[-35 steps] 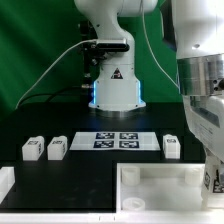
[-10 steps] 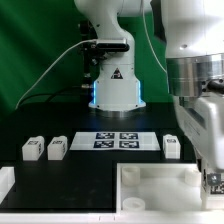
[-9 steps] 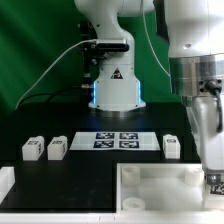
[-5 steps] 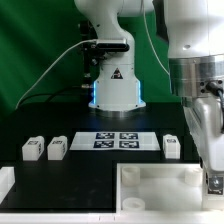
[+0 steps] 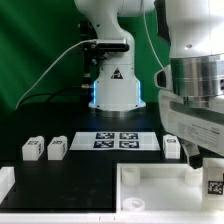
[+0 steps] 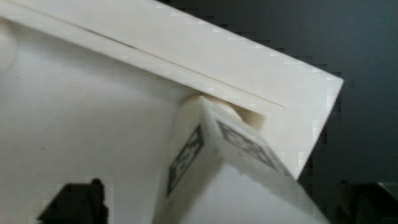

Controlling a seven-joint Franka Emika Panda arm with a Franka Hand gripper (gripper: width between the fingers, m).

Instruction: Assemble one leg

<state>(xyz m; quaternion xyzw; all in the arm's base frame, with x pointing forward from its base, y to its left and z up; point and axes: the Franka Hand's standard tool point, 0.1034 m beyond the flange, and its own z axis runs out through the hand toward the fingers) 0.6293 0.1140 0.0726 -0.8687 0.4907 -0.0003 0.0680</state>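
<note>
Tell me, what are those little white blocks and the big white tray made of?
The leg and its twins look like matte white plastic: uniform colour, soft edges, printed black-and-white tags. The rimmed panel seems the same dull white plastic, though painted wood can't be excluded.

Arm (image 5: pixel 190 60): glossy white rounded shells with a grey metallic band ringing the wrist housing. Base column (image 5: pixel 112 78): white, carrying a black triangular warning sticker; a blue light is glowing at its foot. White and black cables (image 5: pixel 55 62) are running off the base. Pincer fingers (image 6: pixel 75 203): showing dark.
</note>
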